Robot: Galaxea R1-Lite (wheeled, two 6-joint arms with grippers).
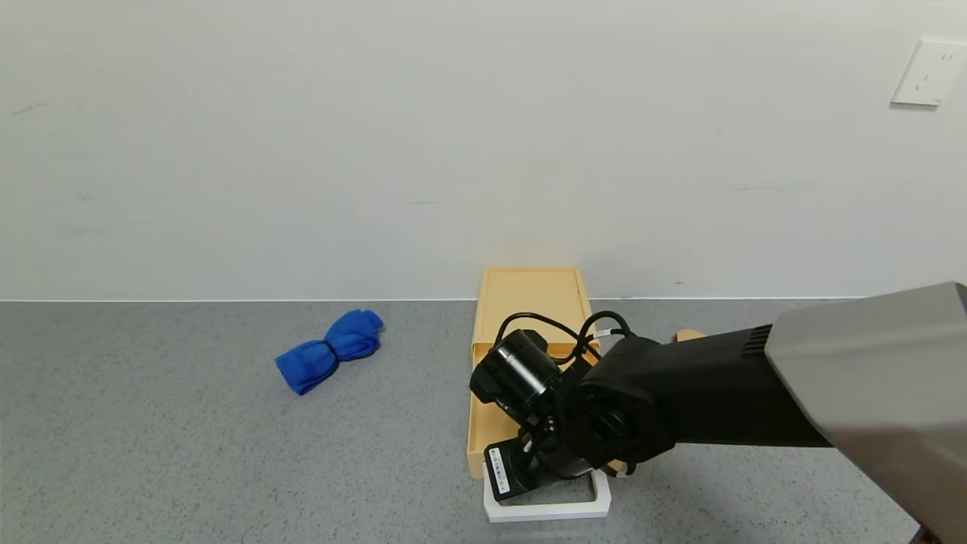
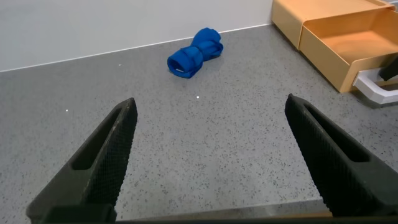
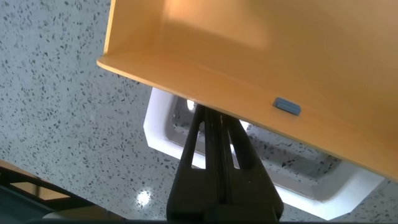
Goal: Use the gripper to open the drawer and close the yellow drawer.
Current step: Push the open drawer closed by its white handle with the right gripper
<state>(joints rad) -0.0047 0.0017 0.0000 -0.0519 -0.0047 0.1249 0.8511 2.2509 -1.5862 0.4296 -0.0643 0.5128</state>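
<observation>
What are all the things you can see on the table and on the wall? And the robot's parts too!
Yellow drawer: one, pale yellow-tan, at the back of the table against the wall, its tray pulled out toward the robot.
Handle: one, white rectangular loop, on the front of the pulled-out tray.
Cloth: one, blue, bunched up, on the table to the left of the drawer.
Tan thing: one, right of the drawer, mostly hidden behind the arm.
Table: one, grey speckled.
Wall socket: one, white, high on the wall at the right.
Right gripper: one, black, fingers shut, poked inside the handle loop.
Left gripper: one, black, open, hovering over bare table.
</observation>
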